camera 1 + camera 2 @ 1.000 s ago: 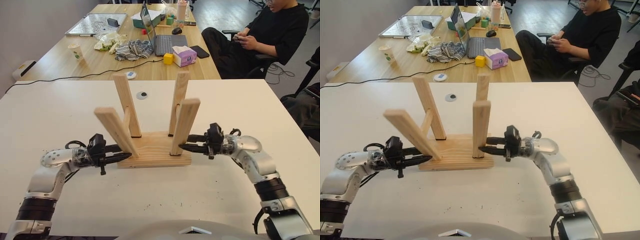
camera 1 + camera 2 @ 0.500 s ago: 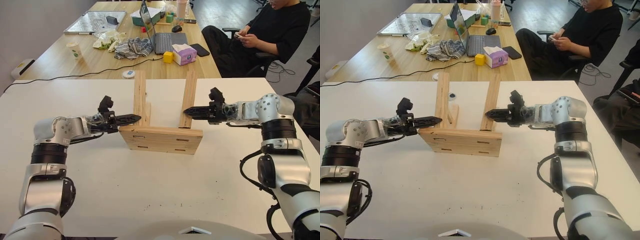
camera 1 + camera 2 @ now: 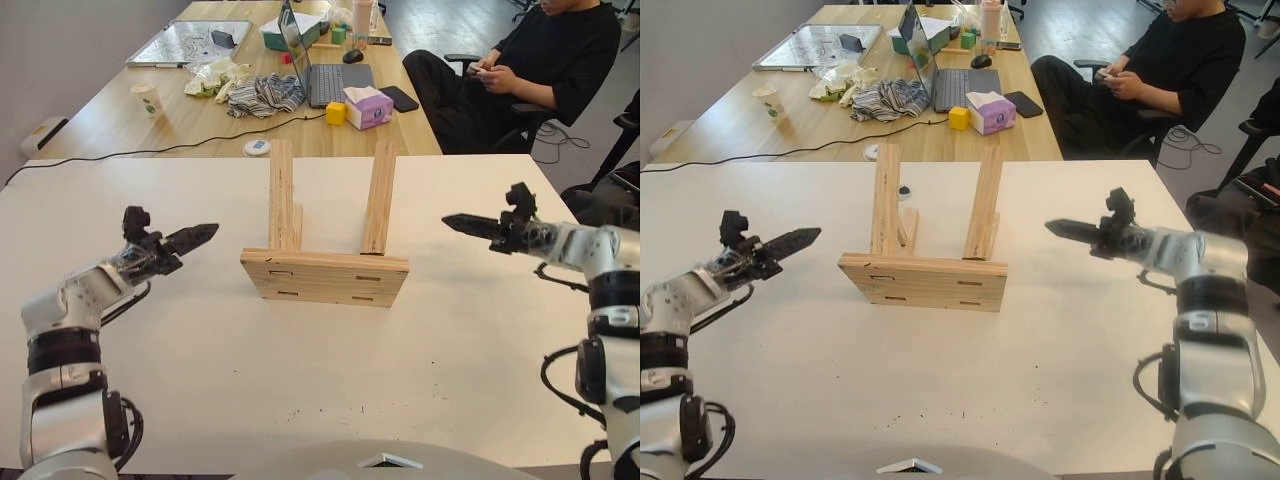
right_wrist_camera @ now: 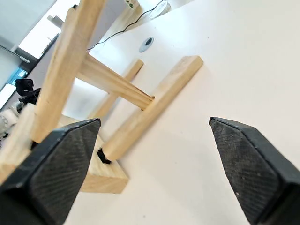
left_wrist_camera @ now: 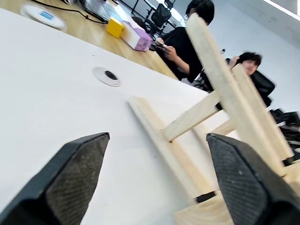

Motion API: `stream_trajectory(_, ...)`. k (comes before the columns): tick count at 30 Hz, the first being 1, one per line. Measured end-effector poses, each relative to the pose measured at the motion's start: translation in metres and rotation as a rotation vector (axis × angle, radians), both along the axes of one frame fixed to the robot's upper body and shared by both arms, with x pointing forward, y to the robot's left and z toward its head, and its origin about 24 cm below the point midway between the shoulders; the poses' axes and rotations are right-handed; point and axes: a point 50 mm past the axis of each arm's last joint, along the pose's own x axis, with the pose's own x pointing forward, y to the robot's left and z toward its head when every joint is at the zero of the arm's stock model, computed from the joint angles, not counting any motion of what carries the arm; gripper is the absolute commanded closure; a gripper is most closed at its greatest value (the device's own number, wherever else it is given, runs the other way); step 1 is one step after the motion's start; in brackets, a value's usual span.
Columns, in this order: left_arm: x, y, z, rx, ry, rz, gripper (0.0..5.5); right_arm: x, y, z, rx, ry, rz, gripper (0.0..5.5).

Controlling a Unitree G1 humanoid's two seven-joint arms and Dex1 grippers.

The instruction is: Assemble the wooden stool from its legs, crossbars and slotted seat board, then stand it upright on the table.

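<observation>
The assembled wooden stool lies on its side in the middle of the white table. Its slotted seat board (image 3: 325, 278) stands on edge toward me, and its legs (image 3: 281, 195) point away across the table. My left gripper (image 3: 195, 235) hovers well left of the stool, open and holding nothing. The left wrist view shows its fingers (image 5: 70, 183) spread wide, with the stool's legs (image 5: 220, 89) beyond them. My right gripper (image 3: 455, 222) hovers right of the stool, also open and holding nothing. The stool's legs and crossbar (image 4: 150, 105) lie ahead of it in the right wrist view.
A round cable grommet (image 3: 903, 190) sits in the white table behind the stool. Farther back stands a wooden table (image 3: 120, 125) with a laptop (image 3: 310, 70), cloths, a tissue box and a black cable. A seated person is at the back right.
The stool went from legs-up to lying on its side. Both grippers, which were at the stool, have since drawn away outward, leaving it resting alone.
</observation>
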Motion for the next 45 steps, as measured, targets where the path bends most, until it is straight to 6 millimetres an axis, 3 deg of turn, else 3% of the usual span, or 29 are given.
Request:
stream_trajectory(4, -0.028, 0.002, -0.017, 0.224, -0.122, -0.096, 1.69, -0.025, 0.001, -0.024, -0.142, -0.158, 0.176, 1.22)
stream_trajectory(8, -0.054, -0.016, -0.039, 0.423, -0.197, -0.344, 1.69, -0.048, 0.020, -0.038, -0.318, -0.388, 0.474, 1.22)
stream_trajectory(11, -0.063, -0.032, -0.045, 0.483, -0.262, -0.505, 1.69, -0.057, 0.037, -0.038, -0.406, -0.590, 0.641, 1.22)
stream_trajectory(14, -0.058, -0.044, -0.045, 0.474, -0.335, -0.524, 1.69, -0.057, 0.061, -0.043, -0.362, -0.700, 0.669, 1.22)
stream_trajectory(20, -0.027, -0.048, -0.033, 0.495, -0.410, -0.474, 1.69, -0.056, 0.073, -0.052, -0.347, -0.712, 0.675, 1.22)
stream_trajectory(23, -0.022, -0.047, -0.036, 0.506, -0.402, -0.478, 1.69, -0.048, 0.071, -0.050, -0.374, -0.715, 0.660, 1.22)
stream_trajectory(29, -0.006, -0.074, -0.035, 0.490, -0.474, -0.552, 1.69, -0.028, 0.082, -0.044, -0.362, -0.751, 0.613, 1.22)
stream_trajectory(31, -0.003, -0.074, -0.035, 0.488, -0.471, -0.552, 1.69, -0.026, 0.083, -0.042, -0.358, -0.755, 0.615, 1.22)
stream_trajectory(37, -0.002, -0.072, -0.032, 0.467, -0.464, -0.592, 2.57, -0.024, 0.107, -0.045, -0.245, -0.712, 0.658, 2.16)
stream_trajectory(45, -0.004, -0.070, -0.027, 0.450, -0.449, -0.649, 3.60, -0.019, 0.104, -0.040, -0.209, -0.673, 0.646, 3.32)
